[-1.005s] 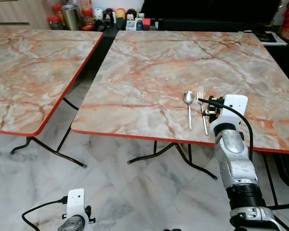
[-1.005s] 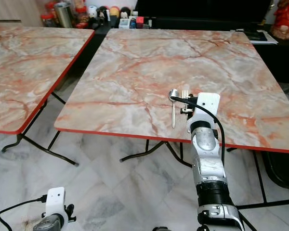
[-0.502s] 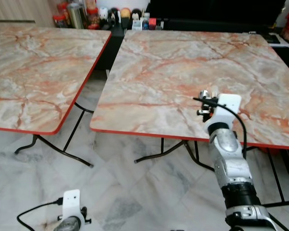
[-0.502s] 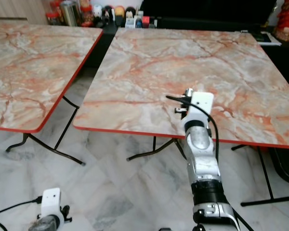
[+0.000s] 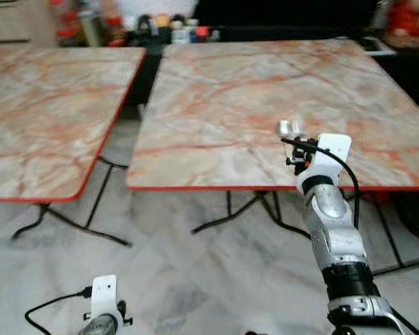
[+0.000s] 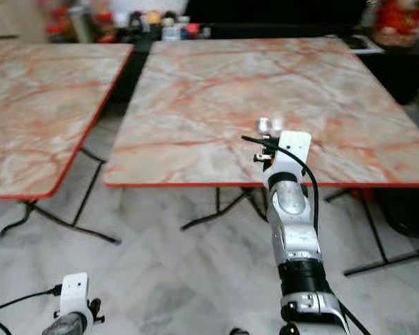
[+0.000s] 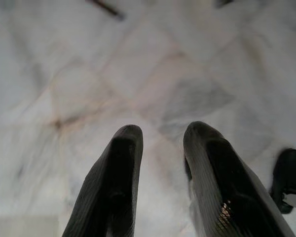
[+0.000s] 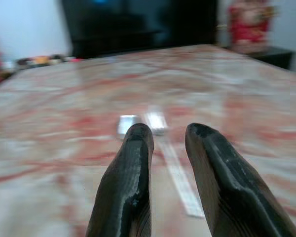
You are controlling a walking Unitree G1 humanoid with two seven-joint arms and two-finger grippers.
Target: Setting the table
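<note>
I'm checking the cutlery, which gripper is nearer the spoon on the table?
Right. The right gripper hovers just short of the spoon, over the table's near edge; the left gripper hangs low over the floor.

A glossy, smooth marble-look top with a red rim is seen on the table (image 5: 216, 105). Shiny metal is shown by the spoon (image 5: 285, 128) and fork (image 5: 297, 126) near its front edge. The floor (image 5: 195, 279) appears as polished grey-white marble tile. Smooth, slightly glossy black fingers (image 8: 133, 182) are seen on the right gripper (image 8: 168, 134).
</note>
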